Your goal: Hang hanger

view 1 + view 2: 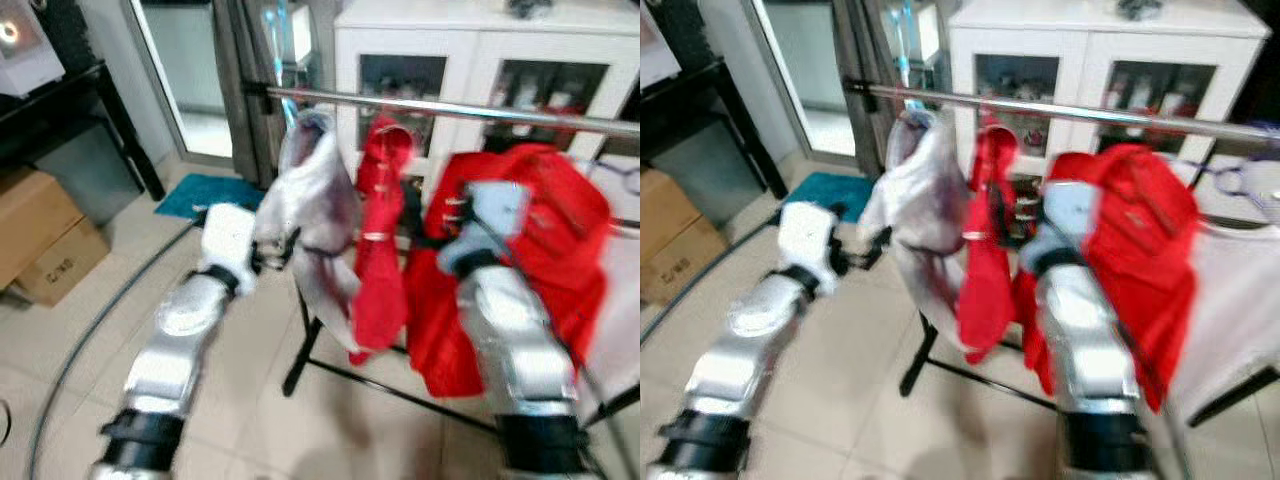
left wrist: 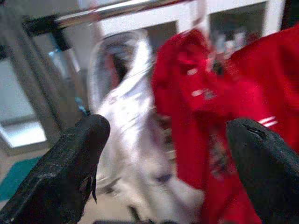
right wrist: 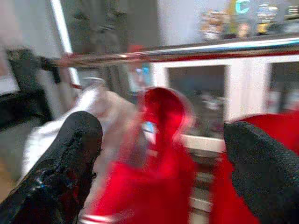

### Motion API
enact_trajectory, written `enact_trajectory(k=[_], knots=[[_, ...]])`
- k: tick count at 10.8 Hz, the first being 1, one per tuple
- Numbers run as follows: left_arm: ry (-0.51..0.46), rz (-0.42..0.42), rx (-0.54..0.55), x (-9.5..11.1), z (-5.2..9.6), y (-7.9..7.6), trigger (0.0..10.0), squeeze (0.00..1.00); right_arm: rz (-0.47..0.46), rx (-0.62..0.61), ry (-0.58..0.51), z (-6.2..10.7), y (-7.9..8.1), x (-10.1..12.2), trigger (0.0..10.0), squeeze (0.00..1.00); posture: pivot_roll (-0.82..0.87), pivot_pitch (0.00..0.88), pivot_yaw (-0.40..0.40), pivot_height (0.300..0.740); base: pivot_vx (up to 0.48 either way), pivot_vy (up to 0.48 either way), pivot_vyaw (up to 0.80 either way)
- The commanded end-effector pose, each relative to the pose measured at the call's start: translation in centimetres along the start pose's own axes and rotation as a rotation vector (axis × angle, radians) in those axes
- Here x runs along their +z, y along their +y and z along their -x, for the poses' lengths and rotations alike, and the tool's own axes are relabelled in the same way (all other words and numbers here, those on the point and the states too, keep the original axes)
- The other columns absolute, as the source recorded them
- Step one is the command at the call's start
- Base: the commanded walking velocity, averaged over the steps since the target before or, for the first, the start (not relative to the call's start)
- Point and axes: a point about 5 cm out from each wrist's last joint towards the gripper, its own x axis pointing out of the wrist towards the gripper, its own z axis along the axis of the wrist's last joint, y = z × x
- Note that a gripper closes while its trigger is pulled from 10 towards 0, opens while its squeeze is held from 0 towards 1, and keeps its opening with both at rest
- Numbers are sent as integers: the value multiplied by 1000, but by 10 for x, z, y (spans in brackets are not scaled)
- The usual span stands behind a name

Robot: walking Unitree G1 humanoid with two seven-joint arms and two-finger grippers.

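Note:
A chrome rail (image 1: 450, 108) runs across the view. From it hang a white-grey garment (image 1: 315, 210), a narrow red garment (image 1: 383, 250) and a wide red garment (image 1: 545, 225). My left gripper (image 1: 275, 252) is at the white-grey garment's left edge; in the left wrist view the left gripper (image 2: 168, 158) stands open with nothing between its fingers. My right arm (image 1: 505, 330) reaches up between the two red garments. The right gripper (image 3: 161, 163) is open and empty, facing the narrow red garment just below the rail. The views are blurred.
A white glass-door cabinet (image 1: 480, 60) stands behind the rail. The rack's black legs (image 1: 330, 370) cross the tiled floor. Cardboard boxes (image 1: 40, 235) and a black table (image 1: 60, 110) are at the left, a teal mat (image 1: 205, 192) by the doorway. White cloth (image 1: 1230, 290) hangs at far right.

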Motion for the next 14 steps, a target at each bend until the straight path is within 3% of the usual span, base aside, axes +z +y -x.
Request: enact_trajectory(k=[1, 4, 5, 8, 9, 10, 11, 14], knots=[[-8, -22, 16, 3, -1, 8, 10000, 271, -16, 20, -5, -1, 5, 3, 10000, 1000, -109, 0, 92, 740, 0, -262, 0], [-14, -24, 15, 4, -4, 8, 10000, 267, -14, 44, 7, -4, 8, 2, 10000, 1000, -105, 0, 88, 740, 0, -176, 0], [-10, -14, 12, 3, -3, 9, 10000, 259, 10, 65, 22, -8, 8, 0, 10000, 929, -102, 0, 86, 740, 0, 0, 0], [18, -28, -161, 0, 4, 1, 10000, 259, 105, -55, 56, -31, -19, 7, 10000, 929, -100, 0, 86, 740, 0, 0, 0], [75, -45, -261, -5, 9, 0, 10000, 271, 161, -95, 86, -40, -32, 8, 10000, 918, -101, 0, 89, 740, 0, 0, 0], [136, -57, -313, -9, 13, 2, 10000, 275, 182, -142, 119, -48, -44, 7, 10000, 529, -101, 0, 92, 740, 0, 0, 0], [154, -50, -369, -7, 16, 3, 10000, 275, 207, -150, 157, -54, -52, 5, 10000, 0, -99, 0, 94, 740, 0, 0, 0], [144, -15, -549, 1, 24, -10, 10000, 259, 215, -175, 226, -72, -80, 7, 10000, 0, -103, 0, 98, 740, 0, 0, 0]])
